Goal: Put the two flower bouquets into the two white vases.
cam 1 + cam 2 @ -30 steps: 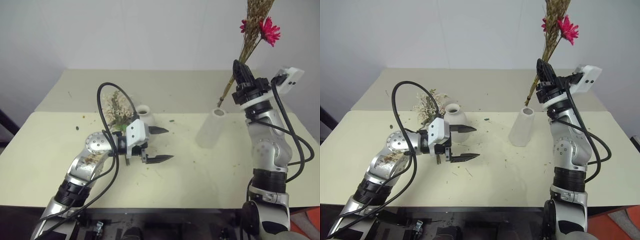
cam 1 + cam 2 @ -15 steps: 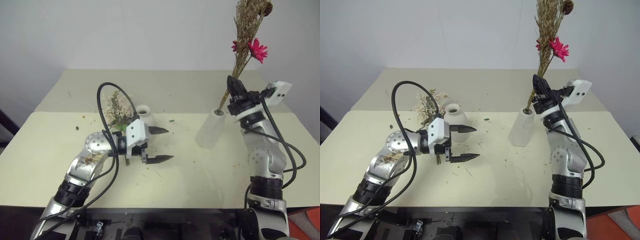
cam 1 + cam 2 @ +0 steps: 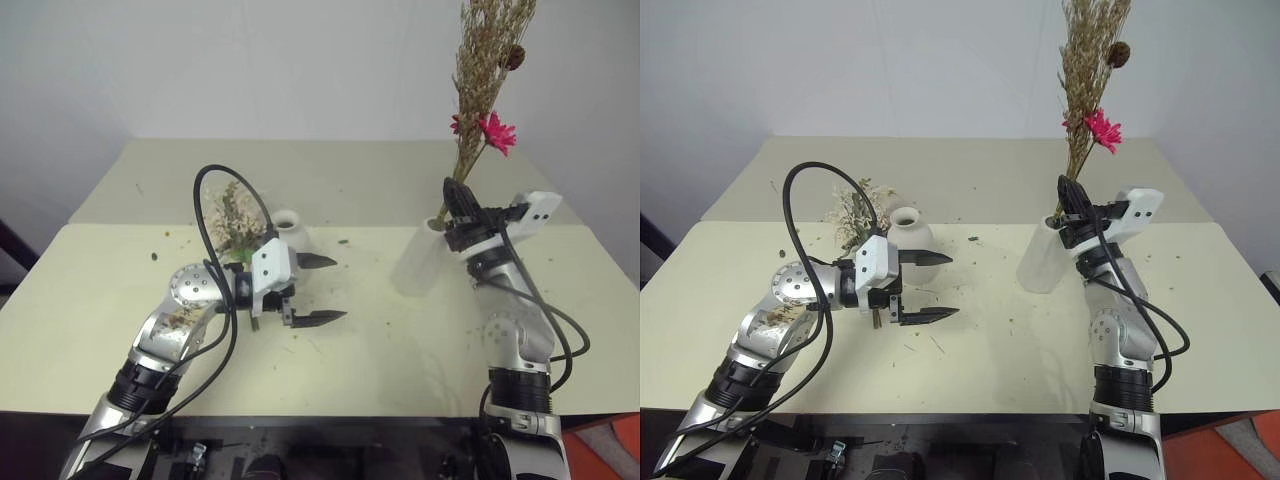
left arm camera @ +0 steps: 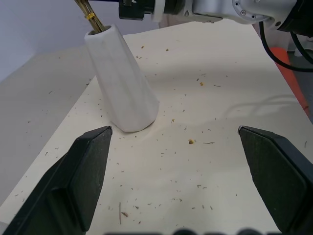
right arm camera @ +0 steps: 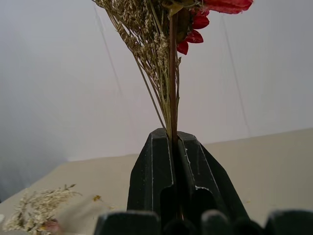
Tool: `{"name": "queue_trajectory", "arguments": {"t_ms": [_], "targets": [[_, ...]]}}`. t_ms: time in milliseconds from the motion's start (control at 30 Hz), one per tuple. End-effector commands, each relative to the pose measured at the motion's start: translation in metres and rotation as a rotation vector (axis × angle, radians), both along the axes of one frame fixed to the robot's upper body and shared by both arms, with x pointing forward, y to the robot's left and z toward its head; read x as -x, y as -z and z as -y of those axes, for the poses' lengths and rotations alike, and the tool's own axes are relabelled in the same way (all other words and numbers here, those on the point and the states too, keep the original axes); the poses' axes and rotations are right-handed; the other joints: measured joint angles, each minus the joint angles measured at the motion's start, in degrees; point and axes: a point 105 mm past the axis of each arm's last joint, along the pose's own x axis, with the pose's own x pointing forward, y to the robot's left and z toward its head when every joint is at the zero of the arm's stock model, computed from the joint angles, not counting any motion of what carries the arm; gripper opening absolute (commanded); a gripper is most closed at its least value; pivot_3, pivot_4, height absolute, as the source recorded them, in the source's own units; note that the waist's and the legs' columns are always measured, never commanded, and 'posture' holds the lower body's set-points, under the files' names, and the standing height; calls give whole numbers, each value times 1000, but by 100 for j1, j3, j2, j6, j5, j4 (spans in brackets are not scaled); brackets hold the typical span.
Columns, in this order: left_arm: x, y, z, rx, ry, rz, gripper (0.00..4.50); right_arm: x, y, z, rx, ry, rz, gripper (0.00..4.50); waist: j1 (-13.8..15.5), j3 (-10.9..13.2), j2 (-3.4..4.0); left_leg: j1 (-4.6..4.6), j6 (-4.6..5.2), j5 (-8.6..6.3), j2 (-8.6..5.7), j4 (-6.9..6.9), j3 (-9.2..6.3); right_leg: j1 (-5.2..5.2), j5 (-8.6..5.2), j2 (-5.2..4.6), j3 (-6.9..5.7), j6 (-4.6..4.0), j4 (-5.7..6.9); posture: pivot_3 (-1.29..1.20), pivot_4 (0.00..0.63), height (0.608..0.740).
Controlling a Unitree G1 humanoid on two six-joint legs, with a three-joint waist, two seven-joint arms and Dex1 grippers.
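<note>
Left gripper hangs over the middle of the worktop, left of centre, with its two black fingers spread wide and nothing between them. It points toward the tall vase. This gripper sits just in front of the round vase, so a careless swing could knock that vase over.

Behind and beside the round vase lies the rose bunch, flat on the worktop. It looks like it is touching the vase, but I cannot tell for sure. It is not in a vase yet. Little crumbs of dry plant are scattered all over the worktop, so these flowers shed easily.

Over on the other side, the right gripper is squeezed tight on the thin stems of the dried grass bunch. The stems go into the mouth of the tall vase, and the gripper is right above the rim. The grasses, the pink daisy and the brown pod stand high above it.

The tall vase looks light and thin. If the right gripper pushes sideways, or bumps the rim, the vase could tip. If the stems catch on the rim, they could bend or snap. The bunch is tall and heavy at the top, so when it is let go it may lean and pull the vase over.
</note>
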Motion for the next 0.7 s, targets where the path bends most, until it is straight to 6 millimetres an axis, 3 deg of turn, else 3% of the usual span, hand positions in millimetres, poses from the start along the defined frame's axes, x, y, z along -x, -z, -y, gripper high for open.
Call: {"name": "queue_trajectory", "arguments": {"t_ms": [33, 167, 300, 433, 700], "targets": [[2, -13, 1, 22, 10, 48, 4500, 8, -15, 0, 2, 9, 81, 17, 0, 0, 0, 0, 0, 0, 0, 0, 0, 0, 0, 0, 0, 0, 0, 0, 150, 740], [3, -16, 2, 48, 21, 46, 4500, 16, -14, -7, 8, -48, 95, 17, 7, 0, 0, 0, 0, 0, 0, 0, 0, 0, 0, 0, 0, -1, 0, 0, 150, 740], [3, -33, 4, 159, 29, 25, 4500, 20, -12, -7, 12, -54, 92, 17, 8, 0, 0, -1, 0, 0, 0, 0, 0, 1, 0, -1, 0, 0, -1, 0, 150, 740], [3, -34, 5, 164, 31, 25, 4500, 22, -10, -9, 23, -62, 88, 1199, -1, 0, 0, 2, 0, 0, 0, 0, 0, 1, -4, 0, 0, 7, 2, 0, 150, 740], [2, -27, 6, 139, 29, 25, 4500, 20, -7, -11, 42, -51, 83, 4071, 9, 0, 0, 1, 0, 0, 0, 0, 0, 1, -2, 0, 0, 3, 0, 0, 150, 740]]}}
